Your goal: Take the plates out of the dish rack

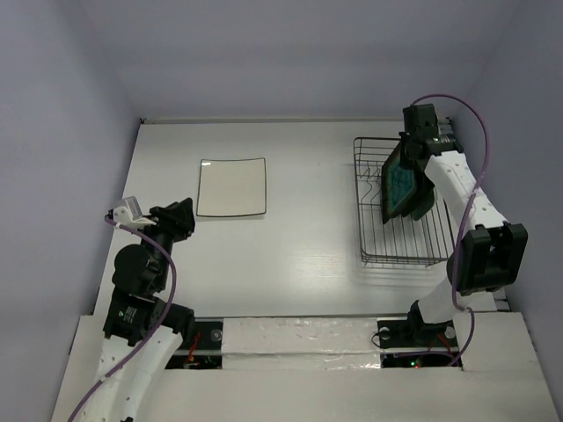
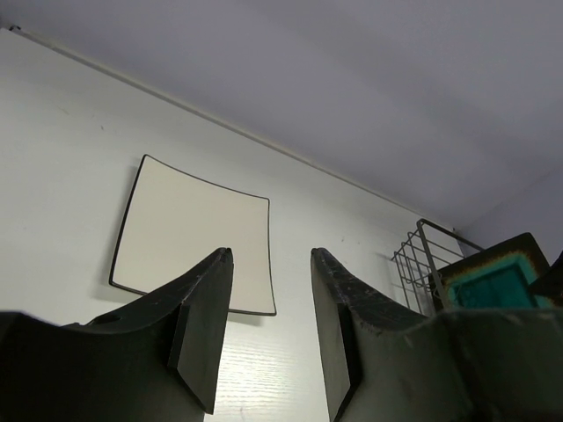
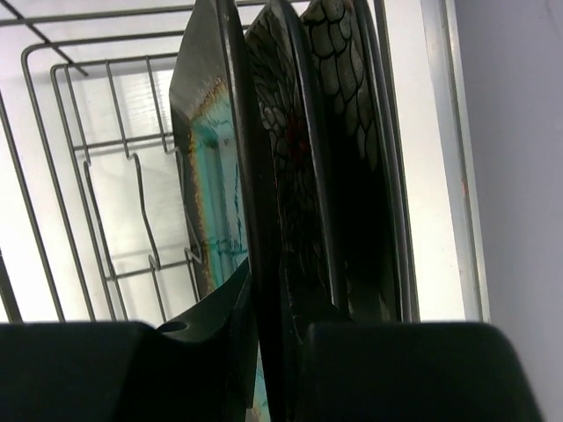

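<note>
Right gripper (image 3: pixel 273 303) pinching teal plate (image 3: pixel 207 176) rim in rack (image 1: pixel 405 261); floral plate (image 3: pixel 281 123) behind, mostly hidden. Left gripper (image 2: pixel 271 255) spread.

The left arm (image 1: pixel 141 299) at lower left and the right arm (image 1: pixel 462 185) at the right edge wear white shells over chunky black joints; a thin purple cable (image 1: pixel 173 280) loops along each. The fingers (image 2: pixel 207 334) are matte black, wedge-shaped and lightly scuffed.

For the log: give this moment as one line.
right tool: gripping teal plate in rack; left tool: open, empty; white plate: on table
</note>
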`<control>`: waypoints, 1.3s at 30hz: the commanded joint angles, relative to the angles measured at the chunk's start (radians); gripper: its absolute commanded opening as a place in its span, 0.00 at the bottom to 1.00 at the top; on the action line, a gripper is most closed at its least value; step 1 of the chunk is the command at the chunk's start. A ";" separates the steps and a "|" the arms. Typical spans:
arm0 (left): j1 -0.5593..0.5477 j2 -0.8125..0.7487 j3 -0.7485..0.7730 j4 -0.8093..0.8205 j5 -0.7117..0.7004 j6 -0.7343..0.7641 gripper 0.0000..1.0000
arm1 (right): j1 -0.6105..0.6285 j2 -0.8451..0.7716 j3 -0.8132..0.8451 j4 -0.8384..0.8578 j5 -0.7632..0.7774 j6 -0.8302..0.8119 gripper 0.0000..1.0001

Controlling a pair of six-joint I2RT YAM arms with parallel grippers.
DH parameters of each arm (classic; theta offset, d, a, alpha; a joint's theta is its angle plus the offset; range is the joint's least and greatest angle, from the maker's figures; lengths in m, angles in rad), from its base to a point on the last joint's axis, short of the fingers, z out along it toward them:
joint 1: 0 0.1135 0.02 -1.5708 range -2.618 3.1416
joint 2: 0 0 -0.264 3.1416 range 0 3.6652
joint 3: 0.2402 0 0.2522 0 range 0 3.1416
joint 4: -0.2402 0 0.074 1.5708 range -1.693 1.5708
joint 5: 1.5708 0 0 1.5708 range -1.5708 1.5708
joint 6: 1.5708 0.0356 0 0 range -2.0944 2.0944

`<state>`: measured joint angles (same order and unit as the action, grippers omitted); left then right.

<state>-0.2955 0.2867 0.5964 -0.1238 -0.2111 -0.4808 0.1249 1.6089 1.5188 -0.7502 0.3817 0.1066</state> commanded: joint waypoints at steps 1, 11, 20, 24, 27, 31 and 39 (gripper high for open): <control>-0.007 0.015 -0.004 0.047 0.004 0.001 0.38 | 0.007 -0.109 0.099 0.031 -0.030 0.016 0.00; -0.007 0.017 -0.004 0.047 0.004 0.001 0.38 | 0.025 -0.260 0.217 0.040 -0.021 0.018 0.00; -0.007 0.011 -0.004 0.049 0.004 -0.001 0.38 | 0.065 -0.420 0.176 0.170 -0.223 0.160 0.00; -0.007 0.006 -0.004 0.049 0.004 -0.001 0.38 | 0.165 -0.432 0.032 0.395 -0.361 0.271 0.00; -0.007 0.006 -0.006 0.046 0.004 0.001 0.38 | 0.250 -0.385 -0.069 0.593 -0.452 0.401 0.00; -0.007 0.003 -0.004 0.044 0.004 -0.001 0.39 | 0.338 -0.252 -0.089 0.802 -0.515 0.569 0.00; -0.007 0.000 -0.004 0.047 0.004 0.001 0.39 | 0.442 0.125 0.032 1.017 -0.526 0.757 0.00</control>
<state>-0.2955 0.2920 0.5964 -0.1234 -0.2111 -0.4812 0.5465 1.7161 1.4189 -0.1131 -0.1097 0.6907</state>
